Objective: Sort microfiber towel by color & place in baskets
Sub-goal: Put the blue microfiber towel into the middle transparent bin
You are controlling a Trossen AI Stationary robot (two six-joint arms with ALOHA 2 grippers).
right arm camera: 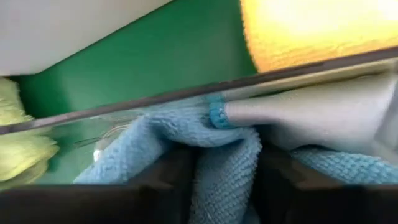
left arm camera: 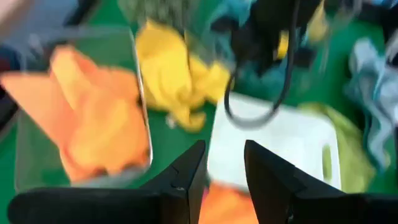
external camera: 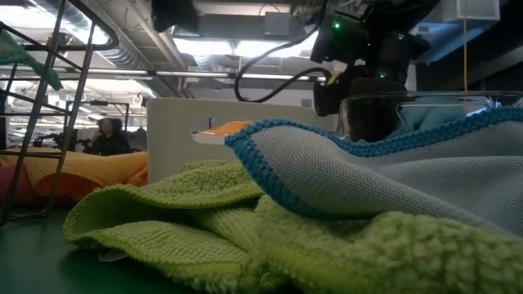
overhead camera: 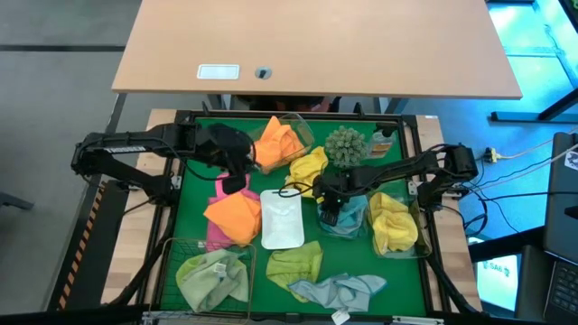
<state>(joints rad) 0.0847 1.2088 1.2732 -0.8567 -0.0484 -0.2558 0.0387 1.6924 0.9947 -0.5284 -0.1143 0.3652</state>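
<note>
I have the right gripper (overhead camera: 330, 215) down inside the clear plastic tub (overhead camera: 347, 226) at about four o'clock from the table's centre, between the white rectangular tray with rounded corners (overhead camera: 282, 219) and the second clear tub holding a yellow fuzzy cloth (overhead camera: 394, 222). Through my right wrist camera a teal-blue microfiber cloth (right arm camera: 211, 155) lies between the two dark fingers (right arm camera: 163, 180); I cannot tell whether they clamp it or stand loose around it.

My left gripper (overhead camera: 237, 171) hangs over the mat at about ten o'clock, its fingers (left arm camera: 186, 177) apart and holding nothing. Just beside it, at eleven o'clock, a tilted clear tub (overhead camera: 293, 135) holds an orange cloth (overhead camera: 275, 144). A loose yellow cloth (overhead camera: 309, 168) lies at twelve o'clock beside the round grey-green spiky plant (overhead camera: 344, 145).

At eight o'clock another orange cloth (overhead camera: 234, 217) lies over a pink one (overhead camera: 217, 236). The dark wire-mesh basket (overhead camera: 176, 248) at seven o'clock holds a pale lime cloth (overhead camera: 213, 278). A lime green cloth (overhead camera: 296, 263) and a grey-blue cloth (overhead camera: 341, 290) lie loose at six o'clock.
</note>
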